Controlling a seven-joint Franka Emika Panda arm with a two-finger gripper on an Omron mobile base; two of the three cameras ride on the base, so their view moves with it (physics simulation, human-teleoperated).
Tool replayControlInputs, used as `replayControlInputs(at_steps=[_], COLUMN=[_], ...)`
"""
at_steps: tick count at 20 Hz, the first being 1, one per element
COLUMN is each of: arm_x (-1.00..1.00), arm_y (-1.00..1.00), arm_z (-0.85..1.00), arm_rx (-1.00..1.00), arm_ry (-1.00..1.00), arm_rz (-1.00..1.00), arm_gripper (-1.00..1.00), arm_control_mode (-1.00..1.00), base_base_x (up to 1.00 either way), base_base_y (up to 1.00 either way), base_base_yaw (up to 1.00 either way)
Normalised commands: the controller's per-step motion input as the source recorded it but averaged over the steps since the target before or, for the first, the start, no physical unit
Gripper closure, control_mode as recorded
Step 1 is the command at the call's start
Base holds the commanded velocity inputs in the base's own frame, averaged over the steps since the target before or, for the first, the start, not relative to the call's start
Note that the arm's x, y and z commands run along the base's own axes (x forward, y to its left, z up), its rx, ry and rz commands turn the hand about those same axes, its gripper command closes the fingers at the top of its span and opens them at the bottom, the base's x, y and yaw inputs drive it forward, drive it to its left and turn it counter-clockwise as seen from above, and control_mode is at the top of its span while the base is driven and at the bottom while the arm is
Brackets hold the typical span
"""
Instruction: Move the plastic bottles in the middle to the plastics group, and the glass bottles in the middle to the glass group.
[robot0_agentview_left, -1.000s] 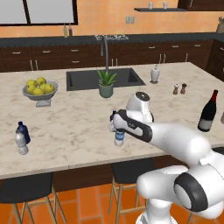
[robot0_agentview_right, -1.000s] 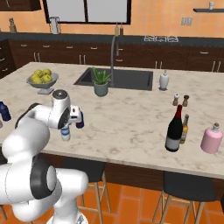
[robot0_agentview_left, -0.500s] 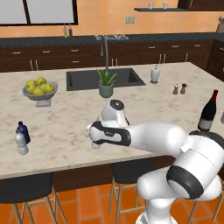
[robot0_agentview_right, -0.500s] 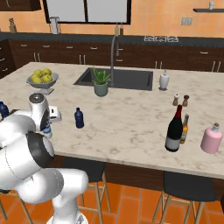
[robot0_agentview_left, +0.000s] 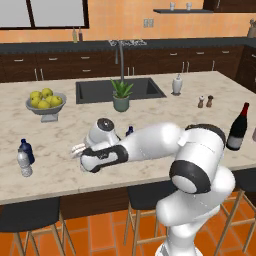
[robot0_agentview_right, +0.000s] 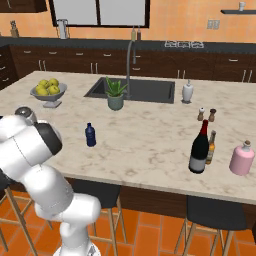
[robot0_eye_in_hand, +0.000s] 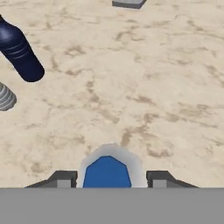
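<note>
While the arm reaches low across the marbled beige island counter (robot0_agentview_left: 65, 170), the gripper (robot0_eye_in_hand: 108, 175) hangs over the stone with its two dark fingertips (robot0_eye_in_hand: 63, 178) closed on either side of the blue cap of the clear bottle (robot0_eye_in_hand: 107, 170), which it grips from above. Beyond the fingers and off to their left in the hand view stand the squat dark blue bottle (robot0_eye_in_hand: 19, 52) and, just beside it at the frame edge, the ribbed greyish clear bottle (robot0_eye_in_hand: 5, 97); the left base view shows the same pair, blue (robot0_agentview_left: 26, 151) and clear (robot0_agentview_left: 24, 163), touching or nearly so, near the counter's front left corner. The slim dark blue bottle (robot0_agentview_right: 90, 135) stands alone on bare stone behind the hand. Well apart from the fingers, at the counter's far right, the tall wine bottle (robot0_agentview_right: 199, 148) stands upright with the slim amber bottle (robot0_agentview_right: 211, 147) just behind it and a pink bottle (robot0_agentview_right: 242, 158) near them. Further back on the counter are a bowl of yellow fruit (robot0_agentview_left: 45, 103), a potted plant (robot0_agentview_left: 120, 95) at the edge of the dark sink (robot0_agentview_left: 132, 89), a white dispenser (robot0_agentview_left: 177, 84) and the salt and pepper shakers (robot0_agentview_left: 205, 101). Dark cabinets (robot0_agentview_right: 165, 67) line the orange wall, and stools (robot0_agentview_right: 216, 214) stand on the orange tiled floor.
</note>
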Motion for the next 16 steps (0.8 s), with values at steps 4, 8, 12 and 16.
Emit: replayControlInputs(at_steps=[4, 8, 12, 16], arm_x=[0.36, 0.37, 0.45, 0.38], arm_y=[1.0, 1.0, 0.93, 0.6], arm_z=[0.07, 0.02, -0.08, -0.4], arm_rx=[0.0, 0.0, 0.0, -0.06], arm_ry=[0.0, 0.0, -0.01, 0.06], arm_rz=[0.0, 0.0, 0.0, 0.0], arm_gripper=[1.0, 1.0, 1.0, 1.0], arm_control_mode=[-1.0, -1.0, -1.0, -1.0], base_base_x=[0.0, 0.0, 0.0, 0.0], base_base_y=[0.0, 0.0, 0.0, 0.0], base_base_yaw=[0.0, 0.0, 0.0, 0.0])
